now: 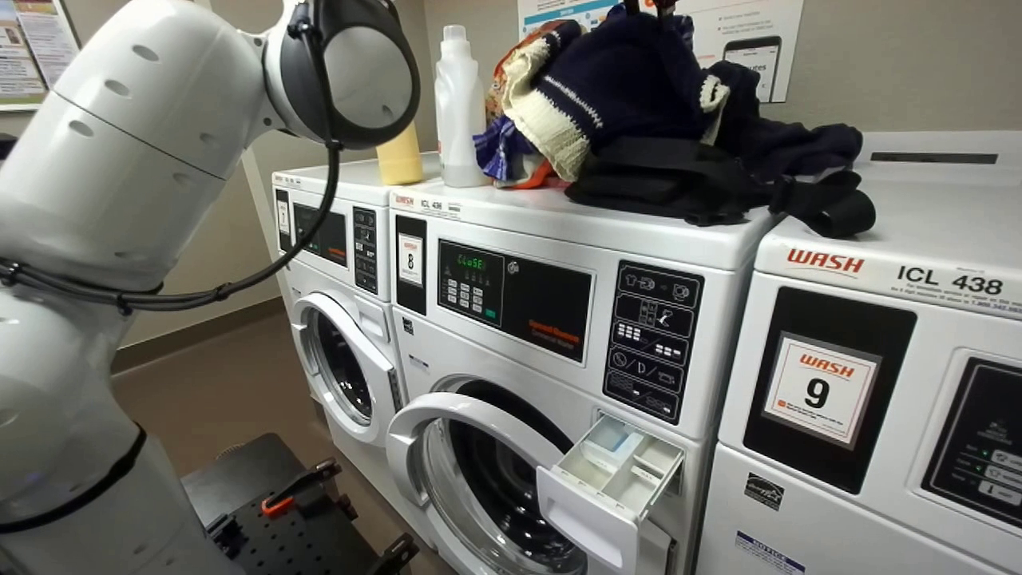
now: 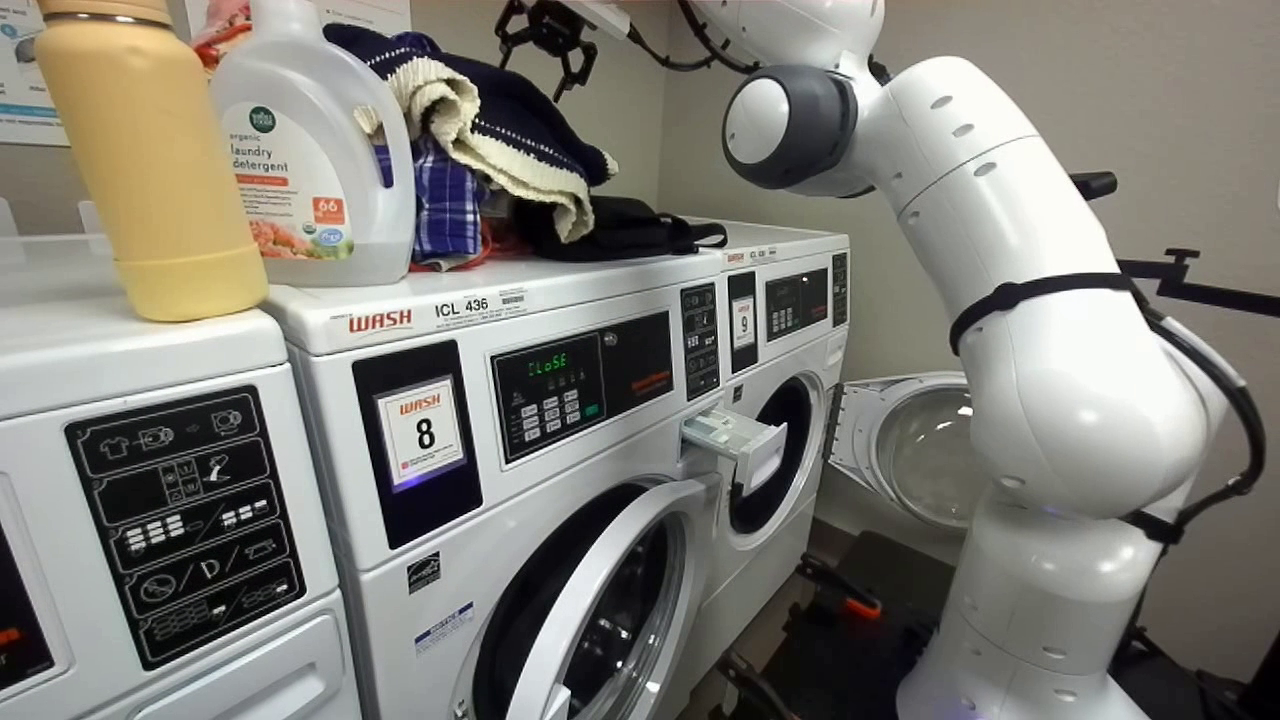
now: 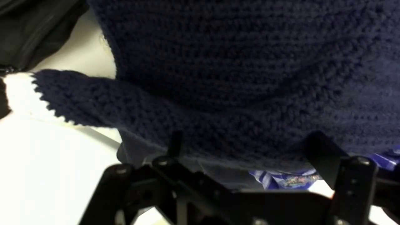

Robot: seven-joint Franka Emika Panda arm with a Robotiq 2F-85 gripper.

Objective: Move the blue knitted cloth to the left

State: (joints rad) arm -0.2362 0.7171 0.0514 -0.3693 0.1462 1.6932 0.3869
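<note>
The dark blue knitted cloth with cream edges lies heaped on top of a white washing machine. It also shows in an exterior view and fills most of the wrist view. My gripper is open, its fingers wide apart, with the blue cloth between and beyond the fingertips. I cannot tell whether they touch it. In an exterior view the gripper is just above and behind the top of the cloth. In another exterior view only the gripper's lower tips show at the top edge.
A detergent bottle and a yellow bottle stand beside the pile. A black bag lies under and beside the cloth. A blue plaid cloth is under it. The washer's soap drawer and round door stand open.
</note>
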